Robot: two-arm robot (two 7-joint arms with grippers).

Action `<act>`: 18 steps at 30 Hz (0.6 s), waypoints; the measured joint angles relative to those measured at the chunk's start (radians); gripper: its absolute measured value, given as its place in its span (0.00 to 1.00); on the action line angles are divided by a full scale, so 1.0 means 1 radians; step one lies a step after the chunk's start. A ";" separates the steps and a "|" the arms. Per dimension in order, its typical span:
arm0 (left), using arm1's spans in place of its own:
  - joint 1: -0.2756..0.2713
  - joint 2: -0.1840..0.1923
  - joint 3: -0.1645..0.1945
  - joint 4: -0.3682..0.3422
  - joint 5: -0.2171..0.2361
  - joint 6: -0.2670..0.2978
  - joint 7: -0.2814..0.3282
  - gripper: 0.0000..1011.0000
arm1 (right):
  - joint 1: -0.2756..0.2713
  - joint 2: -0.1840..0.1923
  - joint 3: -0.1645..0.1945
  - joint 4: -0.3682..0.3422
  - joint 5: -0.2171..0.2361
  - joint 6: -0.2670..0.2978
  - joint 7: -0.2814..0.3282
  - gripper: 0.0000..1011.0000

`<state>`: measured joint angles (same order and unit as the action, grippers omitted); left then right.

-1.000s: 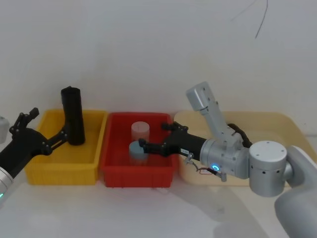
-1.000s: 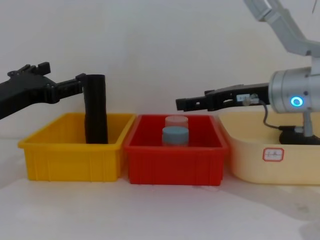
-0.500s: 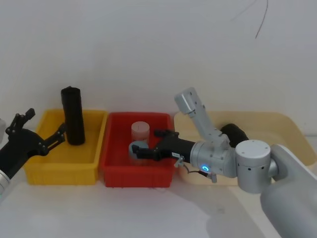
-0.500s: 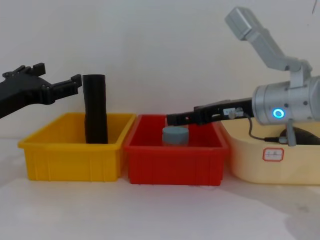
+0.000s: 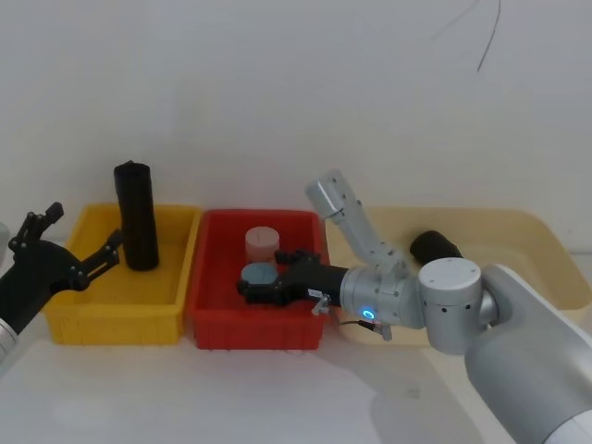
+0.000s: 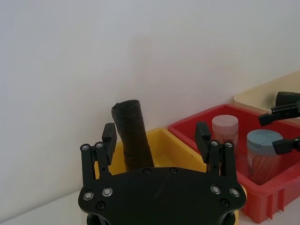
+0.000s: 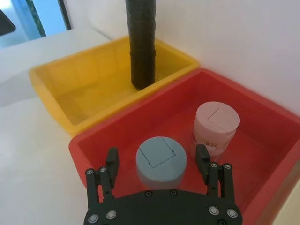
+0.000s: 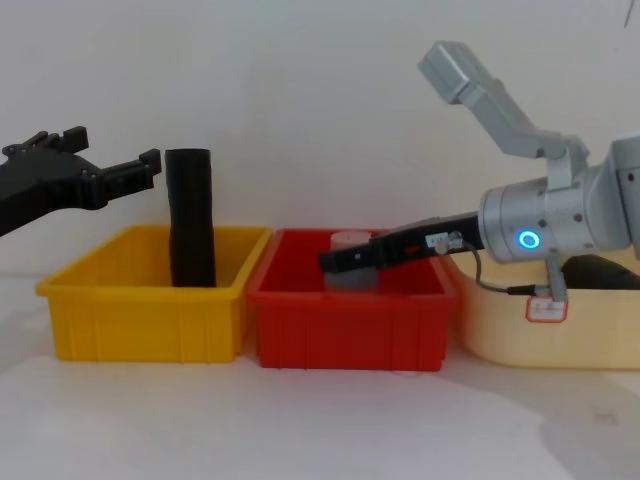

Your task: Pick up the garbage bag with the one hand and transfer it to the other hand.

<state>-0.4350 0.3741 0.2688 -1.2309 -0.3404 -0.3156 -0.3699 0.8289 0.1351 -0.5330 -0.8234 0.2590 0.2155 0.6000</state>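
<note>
Left claw (image 5: 81,254), wide open just short of the upright garbage bag (image 5: 136,215), should straddle it squarely before closing; right claw (image 7: 159,162), open, flanks the blue-lidded jar (image 7: 161,161).

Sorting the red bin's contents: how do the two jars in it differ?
The blue-lidded jar has a blue-grey lid; the pink-lidded jar a pale pink one. The blue-lidded jar sits between the open fingers of the right gripper; the pink-lidded jar stands beside them, farther back. Both are upright, round and similar in size, inside the red bin.
</note>
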 joint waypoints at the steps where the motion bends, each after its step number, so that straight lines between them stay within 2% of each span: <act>1: 0.000 0.000 0.000 0.000 0.000 0.000 0.000 0.99 | 0.004 -0.003 -0.002 0.006 -0.002 -0.001 0.000 0.99; 9: 0.001 0.001 -0.001 0.000 0.000 0.000 0.001 0.99 | 0.032 -0.020 -0.015 0.063 -0.018 -0.017 -0.003 0.96; 13: 0.001 0.001 -0.001 0.000 0.000 0.000 0.001 0.99 | 0.041 -0.027 -0.020 0.083 -0.028 -0.026 -0.008 0.88; 18: 0.001 0.001 -0.001 0.000 0.000 0.000 0.001 0.99 | 0.049 -0.033 -0.022 0.097 -0.038 -0.034 -0.019 0.73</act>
<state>-0.4342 0.3747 0.2679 -1.2309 -0.3406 -0.3155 -0.3688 0.8781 0.1023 -0.5550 -0.7265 0.2210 0.1810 0.5811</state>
